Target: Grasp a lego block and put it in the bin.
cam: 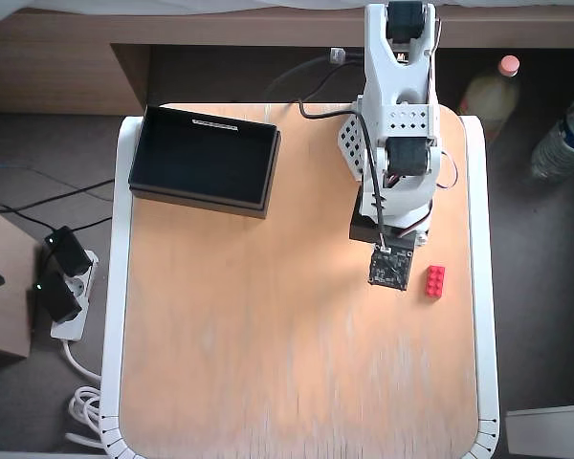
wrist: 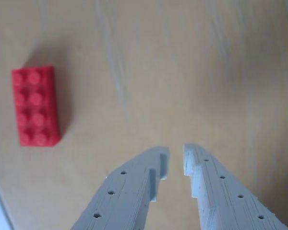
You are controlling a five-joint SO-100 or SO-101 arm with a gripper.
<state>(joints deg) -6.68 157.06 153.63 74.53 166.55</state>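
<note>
Presently on the table (cam: 220, 363) — a light wooden top with a white rim:

Lego block (wrist: 35, 106): red brick, two rows of four studs, lying flat on the wood. In the wrist view it sits at the left, well clear of the fingertips; in the overhead view it lies near the table's right edge, just beside the arm's camera end.

Gripper (wrist: 176, 160): two pale grey printed fingers (wrist: 129, 189) entering the wrist view from below, tips drawn near each other with only a narrow gap between, nothing held. They appear to hover above bare wood, though the blur leaves the height unclear. In the overhead view the fingers are hidden under the arm.

Arm (cam: 395, 143): white, reaching from the table's far edge toward the right side.

Bin (cam: 203, 156): black, shallow, dark inside, at the table's upper left corner in the overhead view — well apart from the brick.

Off the table: two bottles (cam: 526, 110) at upper right; a power strip (cam: 62, 287) with cables on the floor at left.
</note>
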